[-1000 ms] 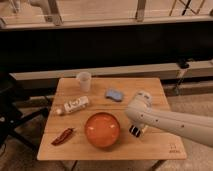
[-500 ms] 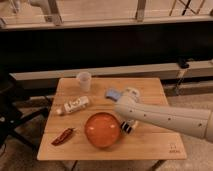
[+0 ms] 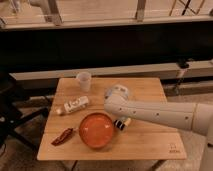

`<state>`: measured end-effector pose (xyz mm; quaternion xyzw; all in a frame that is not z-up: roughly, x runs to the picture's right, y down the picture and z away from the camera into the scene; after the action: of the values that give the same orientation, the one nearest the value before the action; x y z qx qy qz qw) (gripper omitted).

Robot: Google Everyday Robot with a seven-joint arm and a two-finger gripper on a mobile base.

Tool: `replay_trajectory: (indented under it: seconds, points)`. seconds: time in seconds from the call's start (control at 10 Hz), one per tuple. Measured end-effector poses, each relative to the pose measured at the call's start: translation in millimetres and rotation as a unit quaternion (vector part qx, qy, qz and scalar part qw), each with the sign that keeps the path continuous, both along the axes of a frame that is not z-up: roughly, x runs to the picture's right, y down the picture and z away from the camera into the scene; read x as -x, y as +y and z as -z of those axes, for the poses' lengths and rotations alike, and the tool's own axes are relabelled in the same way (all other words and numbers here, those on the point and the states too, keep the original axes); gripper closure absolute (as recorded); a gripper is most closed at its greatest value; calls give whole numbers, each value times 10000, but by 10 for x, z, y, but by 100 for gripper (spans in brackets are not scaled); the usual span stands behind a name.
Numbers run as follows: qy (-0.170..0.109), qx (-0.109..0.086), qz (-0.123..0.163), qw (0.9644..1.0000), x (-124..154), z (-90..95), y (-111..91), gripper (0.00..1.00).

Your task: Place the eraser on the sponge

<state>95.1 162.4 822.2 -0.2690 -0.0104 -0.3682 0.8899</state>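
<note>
My gripper (image 3: 121, 122) hangs low over the wooden table (image 3: 150, 145), just right of the orange-red bowl (image 3: 96, 130). A small black-and-white piece, the eraser (image 3: 122, 121), shows at its tip, and the gripper looks shut on it. The light-blue sponge (image 3: 109, 92) lies at the back middle of the table. The arm's pale wrist covers most of it, so only its left edge shows. The gripper is in front of the sponge, a short way toward the near edge.
A white cup (image 3: 84, 80) stands at the back left. A white labelled bottle (image 3: 75, 105) lies on its side left of the sponge. A red chili pepper (image 3: 62, 136) rests at the front left. A dark wall and railing run behind the table.
The arm has swung left and slightly back. The gripper moved from the table's right part to beside the bowl, and the wrist now covers the sponge.
</note>
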Motion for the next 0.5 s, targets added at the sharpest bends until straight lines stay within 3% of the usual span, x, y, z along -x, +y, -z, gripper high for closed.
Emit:
replay_trajectory:
  seconds: [0.5]
  points:
    - [88,17,-148,9998,103,-220,-329,100]
